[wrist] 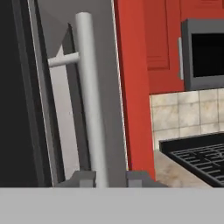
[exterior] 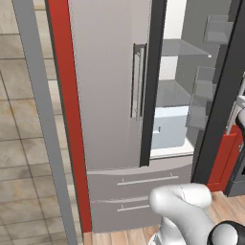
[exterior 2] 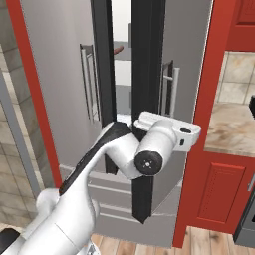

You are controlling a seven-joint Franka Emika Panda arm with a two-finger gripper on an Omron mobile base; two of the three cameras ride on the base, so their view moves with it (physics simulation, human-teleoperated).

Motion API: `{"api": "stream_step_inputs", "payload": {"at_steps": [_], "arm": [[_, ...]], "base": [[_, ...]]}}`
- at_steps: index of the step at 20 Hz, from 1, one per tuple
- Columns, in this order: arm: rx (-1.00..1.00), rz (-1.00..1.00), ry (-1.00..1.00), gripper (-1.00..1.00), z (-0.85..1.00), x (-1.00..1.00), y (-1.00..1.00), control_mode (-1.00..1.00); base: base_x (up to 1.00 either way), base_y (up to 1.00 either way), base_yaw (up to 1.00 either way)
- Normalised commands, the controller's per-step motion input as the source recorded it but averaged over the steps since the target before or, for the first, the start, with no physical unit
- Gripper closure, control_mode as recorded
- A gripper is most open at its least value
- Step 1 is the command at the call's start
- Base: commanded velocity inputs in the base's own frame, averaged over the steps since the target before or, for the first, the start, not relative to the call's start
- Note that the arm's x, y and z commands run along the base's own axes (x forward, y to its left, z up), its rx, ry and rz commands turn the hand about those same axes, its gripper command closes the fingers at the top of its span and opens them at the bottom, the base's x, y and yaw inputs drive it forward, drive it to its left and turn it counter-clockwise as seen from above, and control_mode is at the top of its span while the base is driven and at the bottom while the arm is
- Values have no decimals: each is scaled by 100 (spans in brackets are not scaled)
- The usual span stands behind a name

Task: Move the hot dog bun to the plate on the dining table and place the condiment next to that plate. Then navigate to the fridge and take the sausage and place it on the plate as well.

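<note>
- Left base view: the fridge [exterior: 110, 95] stands with its left door shut, a long metal handle [exterior: 138, 81] on it; the right side is open, showing pale shelves and a drawer.
- Right base view: the arm reaches to the right door's handle [exterior 2: 174, 89]; the sausage [exterior 2: 118, 50] lies on a shelf inside, seen through the gap.
- Hand view: the jaws of the gripper [wrist: 103, 178] are open around the vertical handle bar [wrist: 89, 87]; a dark stove [wrist: 201, 153] sits right.
</note>
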Motion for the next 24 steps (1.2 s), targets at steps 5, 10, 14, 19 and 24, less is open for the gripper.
{"api": "stream_step_inputs", "payload": {"at_steps": [5, 10, 14, 19, 24], "arm": [[-12, 2, -9, -100, 49, -100, 23, -100], [-21, 3, -14, -100, 38, -100, 69, -100], [-23, 1, 0, -100, 13, -100, 100, -100], [-27, 0, 10, -100, 31, -78, 100, -100], [-29, 0, 28, -100, 44, -9, 100, -100]], "base": [[0, 0, 0], [0, 0, 0], [0, 0, 0], [0, 0, 0], [0, 0, 0]]}}
